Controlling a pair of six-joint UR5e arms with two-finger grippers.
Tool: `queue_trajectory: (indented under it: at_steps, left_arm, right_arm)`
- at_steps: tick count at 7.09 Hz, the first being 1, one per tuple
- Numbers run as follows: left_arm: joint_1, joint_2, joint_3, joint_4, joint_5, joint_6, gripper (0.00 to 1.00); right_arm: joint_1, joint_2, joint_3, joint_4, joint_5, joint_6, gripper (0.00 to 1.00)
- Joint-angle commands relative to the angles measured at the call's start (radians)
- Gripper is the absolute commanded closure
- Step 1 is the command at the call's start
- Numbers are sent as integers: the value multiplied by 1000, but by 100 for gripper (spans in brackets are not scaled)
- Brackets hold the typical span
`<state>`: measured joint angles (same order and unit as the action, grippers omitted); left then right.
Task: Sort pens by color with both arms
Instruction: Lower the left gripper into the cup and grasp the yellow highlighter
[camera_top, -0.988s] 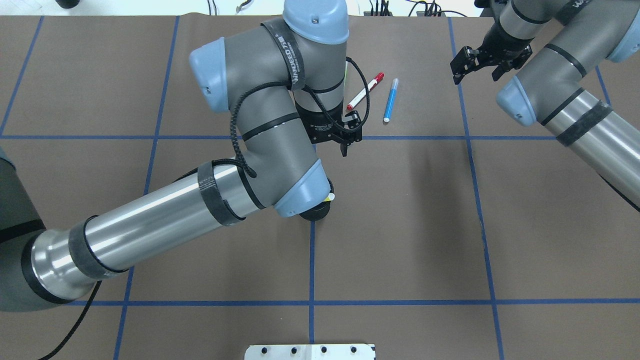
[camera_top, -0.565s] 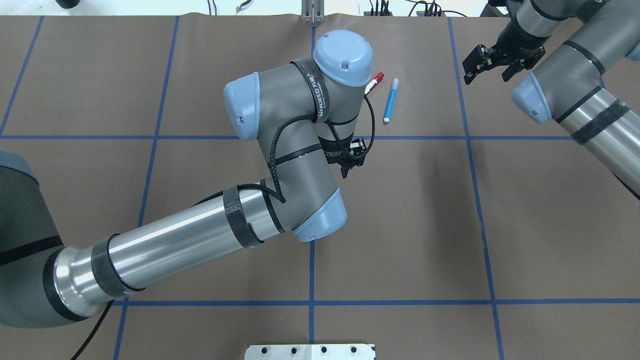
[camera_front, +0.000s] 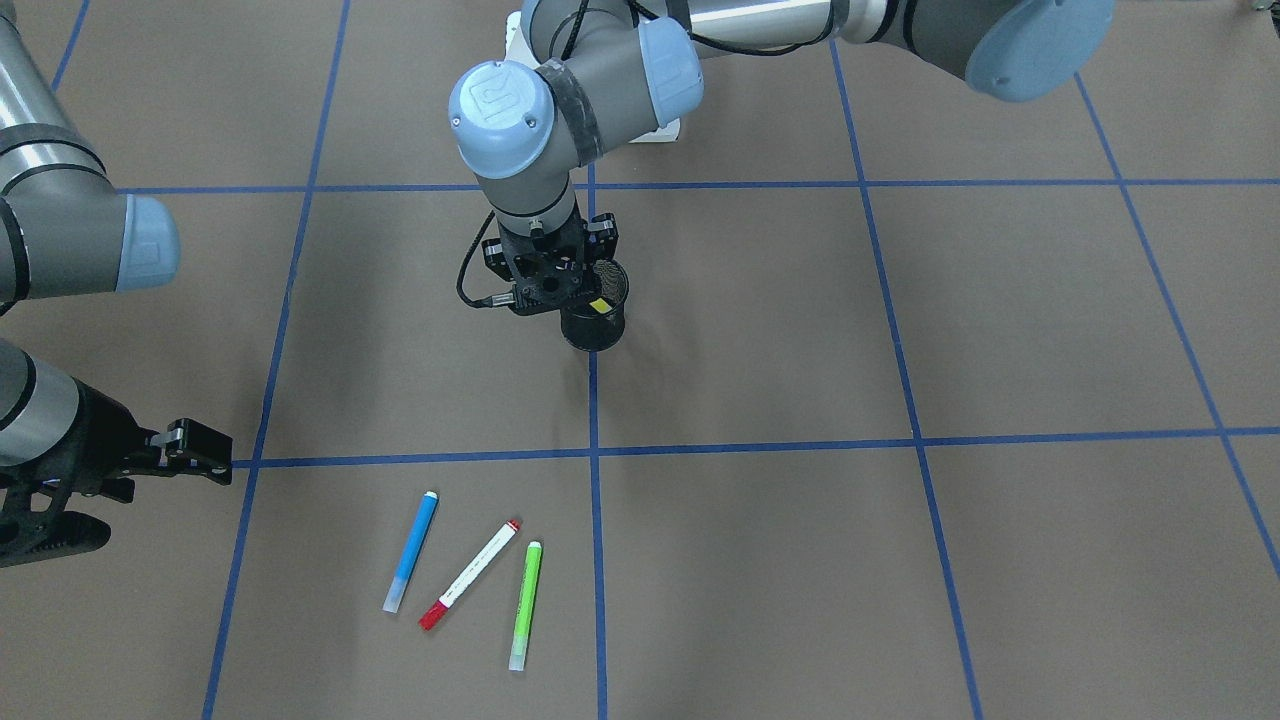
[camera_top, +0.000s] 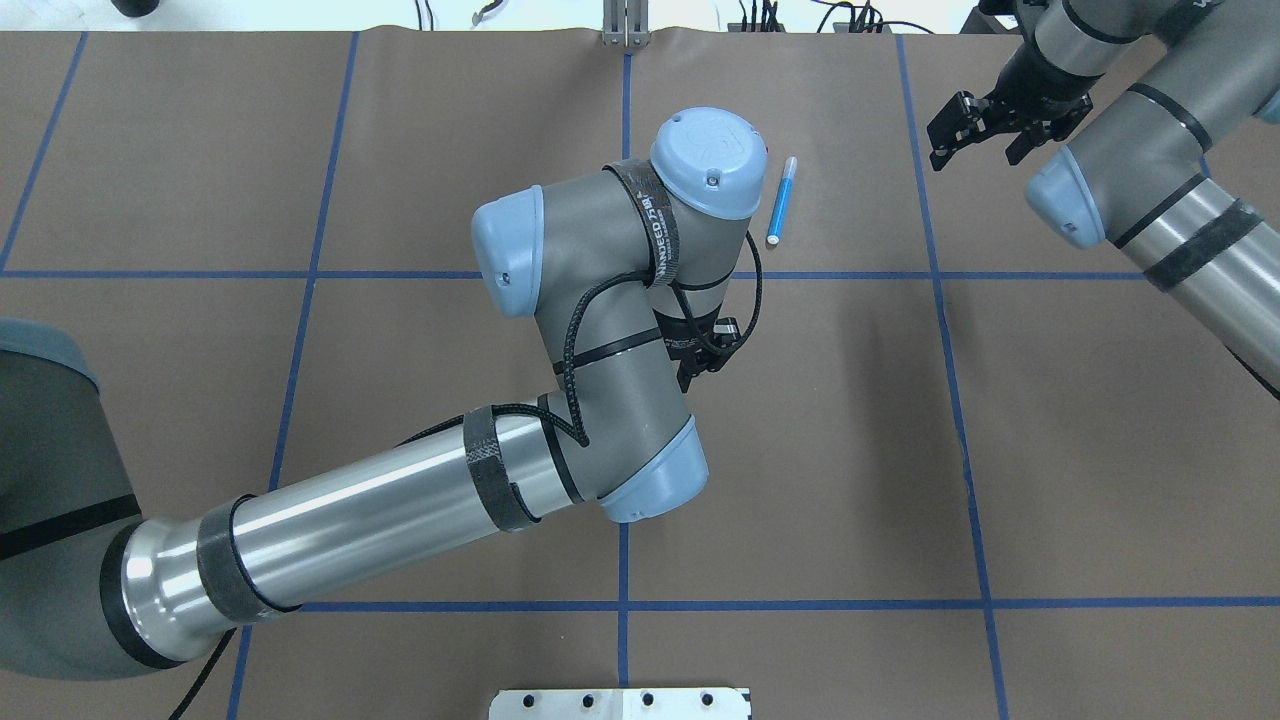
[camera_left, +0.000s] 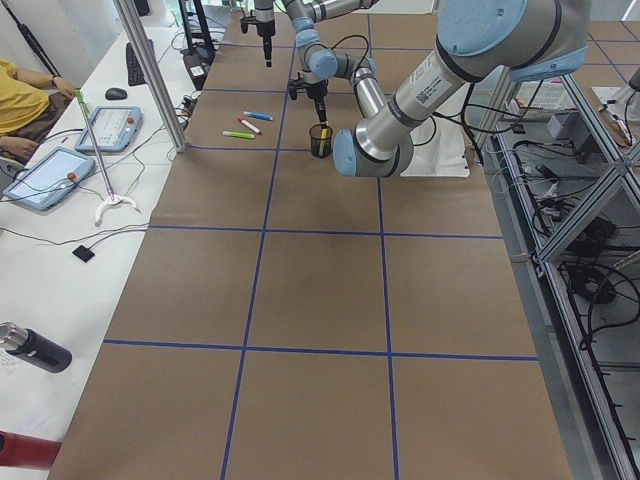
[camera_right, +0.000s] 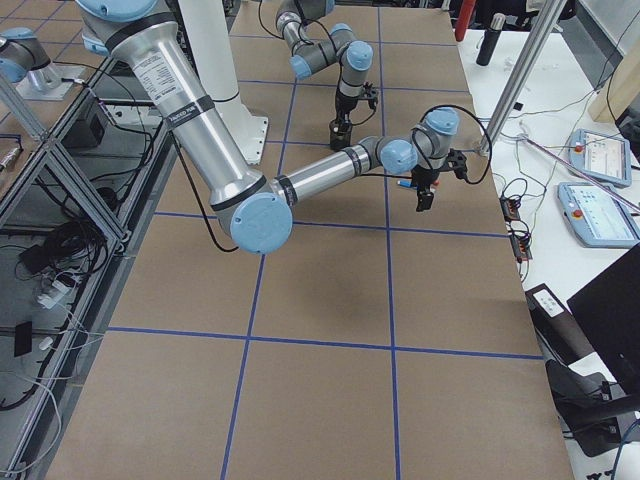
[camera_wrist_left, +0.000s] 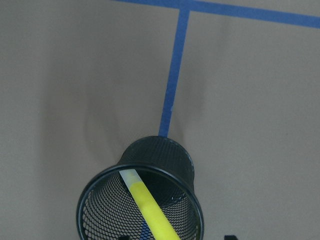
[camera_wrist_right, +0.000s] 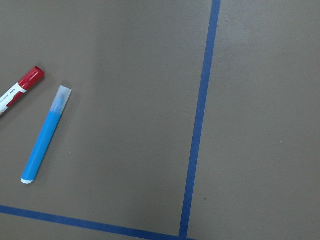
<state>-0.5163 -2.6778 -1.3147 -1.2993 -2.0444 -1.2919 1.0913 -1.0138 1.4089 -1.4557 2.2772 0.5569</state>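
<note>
Shifting rightward, left arm near cup.

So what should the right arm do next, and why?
Probably shift the right gripper over the blue pen and lower onto it. That gripper is open and empty, off to the pen's side, and blue is the nearest of the three pens lying on the table. The yellow pen is already in the cup.

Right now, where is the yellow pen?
In the left wrist view the yellow pen leans inside the black mesh cup, which stands on a blue line near the middle of the table.
</note>
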Motion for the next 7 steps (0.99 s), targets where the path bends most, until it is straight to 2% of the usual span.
queue_trajectory:
  at_steps: [1,5,7]
  left_arm:
    - [9,-1,0,0,0,-1,52]
    - [7,-1,-3,3,1,0,75]
    - [7,1,-8,5,1,0,79]
  right_arm:
    - [-1,1,-1,0,-1,0,1]
    - [-1,3,1,0,-1,0,1]
    - [-1,3,1,0,-1,0,1]
